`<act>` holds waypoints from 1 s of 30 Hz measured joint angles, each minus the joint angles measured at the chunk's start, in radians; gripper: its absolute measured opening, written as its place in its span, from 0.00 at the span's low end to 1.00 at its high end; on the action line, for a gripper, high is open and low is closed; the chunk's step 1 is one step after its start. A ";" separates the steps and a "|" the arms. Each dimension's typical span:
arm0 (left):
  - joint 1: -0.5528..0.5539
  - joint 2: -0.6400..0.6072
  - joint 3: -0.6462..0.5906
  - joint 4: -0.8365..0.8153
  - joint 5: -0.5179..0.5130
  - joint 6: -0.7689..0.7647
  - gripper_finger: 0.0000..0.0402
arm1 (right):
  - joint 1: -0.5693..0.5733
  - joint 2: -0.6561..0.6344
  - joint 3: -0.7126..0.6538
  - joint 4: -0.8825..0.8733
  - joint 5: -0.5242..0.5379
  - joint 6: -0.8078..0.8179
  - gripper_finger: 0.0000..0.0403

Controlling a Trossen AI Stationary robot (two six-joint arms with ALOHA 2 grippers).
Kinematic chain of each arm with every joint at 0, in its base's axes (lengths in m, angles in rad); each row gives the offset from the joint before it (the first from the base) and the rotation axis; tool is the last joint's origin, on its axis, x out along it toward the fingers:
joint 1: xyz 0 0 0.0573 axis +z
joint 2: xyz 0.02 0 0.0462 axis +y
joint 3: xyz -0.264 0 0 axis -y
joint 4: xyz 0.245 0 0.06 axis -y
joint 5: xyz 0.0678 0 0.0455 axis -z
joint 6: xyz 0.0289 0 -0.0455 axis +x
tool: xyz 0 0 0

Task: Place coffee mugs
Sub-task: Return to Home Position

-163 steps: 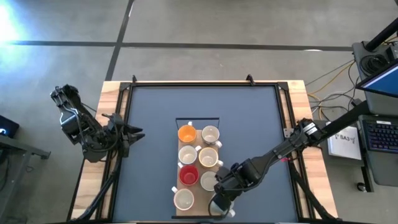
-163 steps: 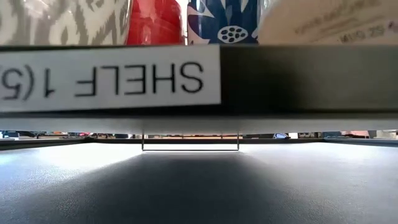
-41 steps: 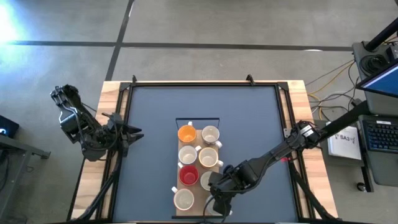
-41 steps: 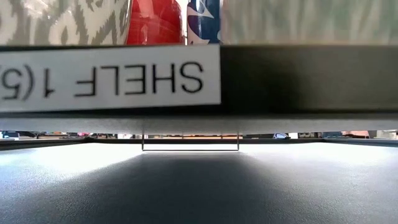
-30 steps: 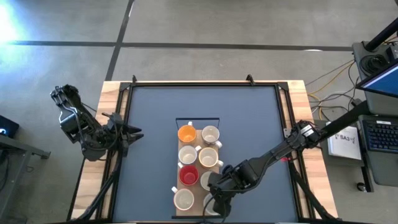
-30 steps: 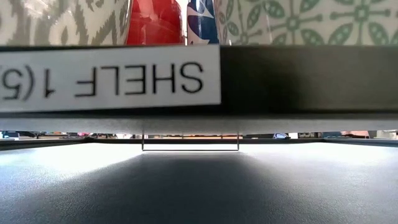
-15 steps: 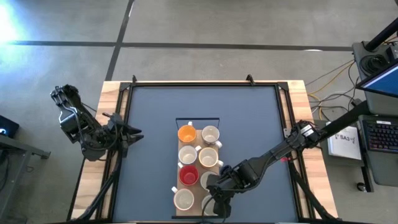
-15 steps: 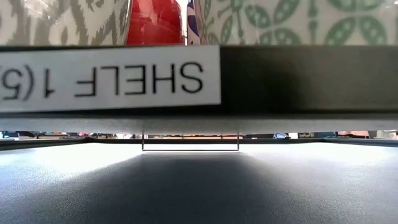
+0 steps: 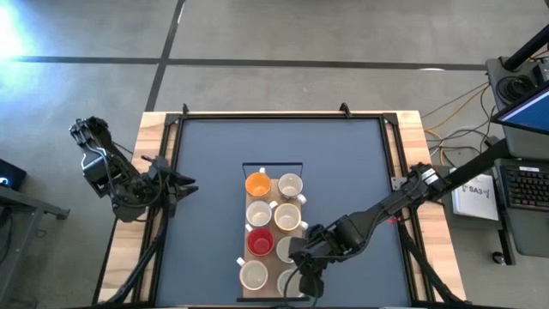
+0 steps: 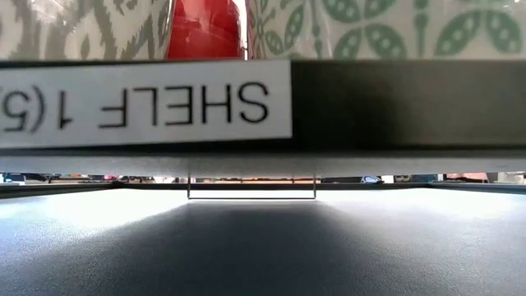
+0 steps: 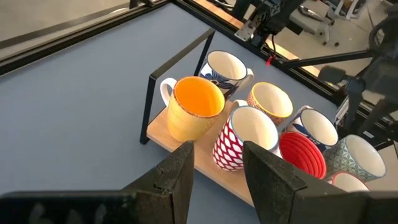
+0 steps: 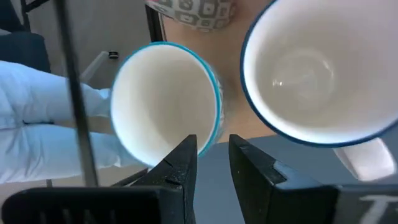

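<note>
Eight coffee mugs stand in two rows on a wooden shelf board with a black wire frame (image 9: 273,165) in the table's middle. The orange mug (image 9: 257,184) is at the far end, and the red mug (image 9: 260,242) is farther down the same row. My right gripper (image 9: 302,276) is at the board's near end, part open at a green-patterned mug (image 9: 287,281) with a teal rim (image 12: 165,102). That mug's base is on the board in the right row. My left gripper (image 9: 182,182) waits open at the table's left edge, facing the mugs (image 11: 196,99). My right gripper has let go of the green-patterned mug, its fingers slightly apart at the rim (image 12: 213,134). The fingers come from above, pointing down. The mug is upright at the near end of the board.
A white mug with a blue rim (image 12: 311,68) stands right beside the green-patterned one, and a grey-patterned mug (image 12: 196,11) is across from it. The low view shows the shelf's front edge with a label (image 10: 144,103). Bare dark mat surrounds the board on all sides.
My right gripper has carried the green-patterned mug a little toward the table's left, onto the board's near end. In the low view the mug has slid in along the shelf edge and now covers the blue-flowered mug behind it.
</note>
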 joint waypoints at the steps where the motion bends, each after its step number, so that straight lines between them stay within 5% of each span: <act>1: 0.000 0.000 0.000 0.000 0.000 0.000 0.30 | 0.000 -0.009 0.000 -0.002 0.000 -0.005 0.20; 6: 0.000 0.000 0.000 0.000 -0.006 0.000 0.30 | -0.001 -0.069 0.000 0.088 0.085 -0.057 0.20; 13: 0.000 -0.001 0.000 0.008 -0.011 -0.003 0.30 | -0.062 -0.072 0.000 0.426 0.131 -0.208 0.20; 25: 0.000 0.000 0.000 0.012 -0.010 -0.004 0.30 | -0.163 0.082 0.000 0.885 -0.036 -0.307 0.20; 30: 0.000 -0.001 0.000 0.011 -0.009 0.000 0.30 | -0.166 0.072 -0.001 0.912 -0.028 -0.352 0.20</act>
